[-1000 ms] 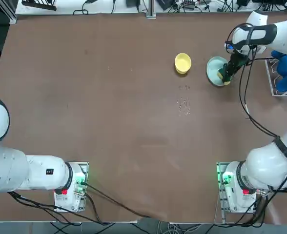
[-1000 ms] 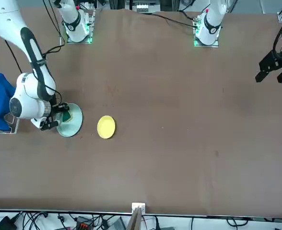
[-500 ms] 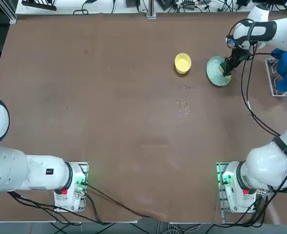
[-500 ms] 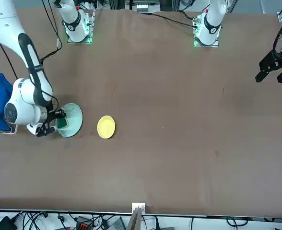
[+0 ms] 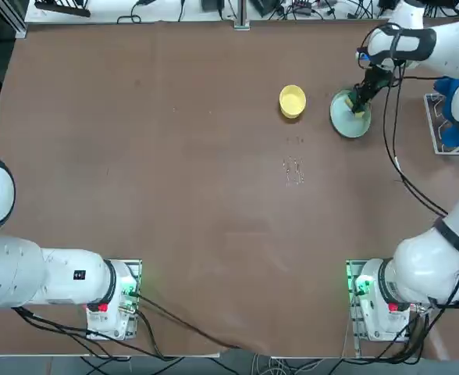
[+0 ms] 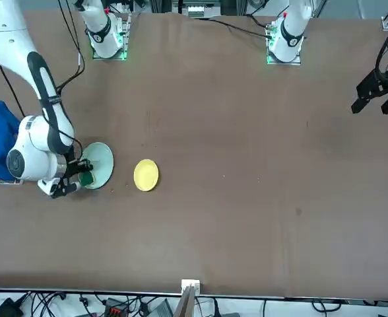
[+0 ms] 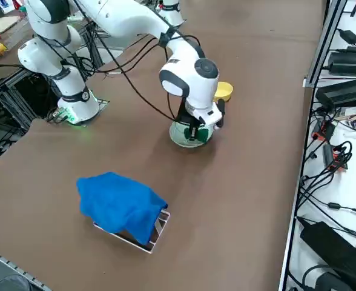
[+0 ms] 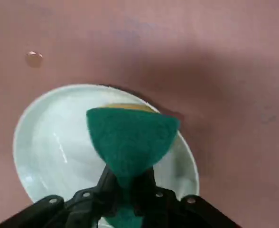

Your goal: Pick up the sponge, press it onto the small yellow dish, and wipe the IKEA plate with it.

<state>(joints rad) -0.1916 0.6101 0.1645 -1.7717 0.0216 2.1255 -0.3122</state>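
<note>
My right gripper point(image 5: 359, 104) is shut on the sponge point(image 8: 130, 140), a green block with a yellow foam layer, squeezed between the fingers. The sponge point(image 5: 361, 111) presses down inside the pale aqua IKEA plate point(image 5: 344, 119) near its far right rim. From the front the sponge point(image 6: 86, 177) shows at the plate's point(image 6: 99, 160) near left edge, below the wrist. The small yellow dish point(image 5: 292, 101) sits just left of the plate, apart from it. The side view has the gripper point(image 7: 197, 130) over the plate point(image 7: 181, 137) with the yellow dish point(image 7: 224, 91) behind.
A blue cloth point(image 7: 120, 204) lies over a metal rack point(image 5: 435, 129) at the table's right edge, close to the arm. A few small specks point(image 5: 293, 169) mark the brown table point(image 5: 175, 156) nearer the middle. Cables trail from the arm's wrist.
The gripper with the sponge has slid across the plate from its near right side toward its far edge. Plate and yellow dish have stayed in place.
</note>
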